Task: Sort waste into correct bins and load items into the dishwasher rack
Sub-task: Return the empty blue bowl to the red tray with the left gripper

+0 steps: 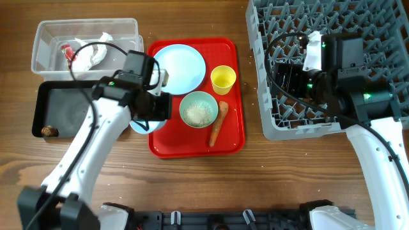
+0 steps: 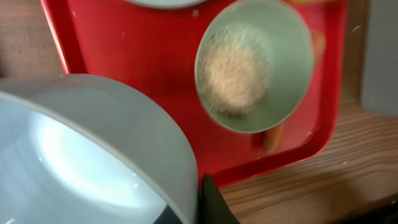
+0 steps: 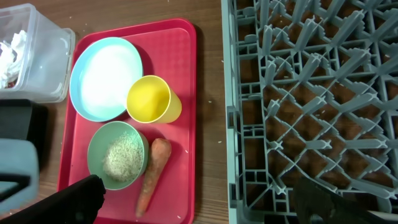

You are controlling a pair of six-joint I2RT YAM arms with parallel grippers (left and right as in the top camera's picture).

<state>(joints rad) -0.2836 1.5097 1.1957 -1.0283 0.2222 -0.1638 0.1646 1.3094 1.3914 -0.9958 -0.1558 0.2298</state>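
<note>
1. Nearest us, the carrot (image 1: pixel 218 123) lies on the red tray (image 1: pixel 182 142), tip pointing toward the near edge, just beside the pale green bowl (image 1: pixel 185 101).
2. That bowl sits upright on the tray with a heap of rice (image 1: pixel 199 114) in its bottom.
3. Over at the tray's left edge, the left gripper (image 1: pixel 152 107) has the light blue bowl (image 2: pixel 93 149). One dark finger (image 2: pixel 211 202) is pressed against the outside of the wall, pinching the rim. The bowl fills the lower left of the wrist view, tilted, hollow side showing.
4. Left of that is the black tray (image 1: pixel 64 105), flat on the table with the left arm crossing above it. The brown lump (image 1: pixel 46 131) sits at its near left corner.
5. Farther up the red tray, the yellow cup (image 1: pixel 223 78) stands upright near the right rim, and the plate (image 1: pixel 181 68) is just beside it on the left.
6. Farthest left is the clear tub (image 1: pixel 48 38), with tissue (image 1: pixel 92 52) and the red-and-white wrapper (image 1: pixel 67 51) inside.
7. On the right, the rack (image 1: pixel 358 19) stands close beside the tray. The right gripper (image 3: pixel 199 183) hovers over its left part, fingers spread wide with nothing between them.
</note>
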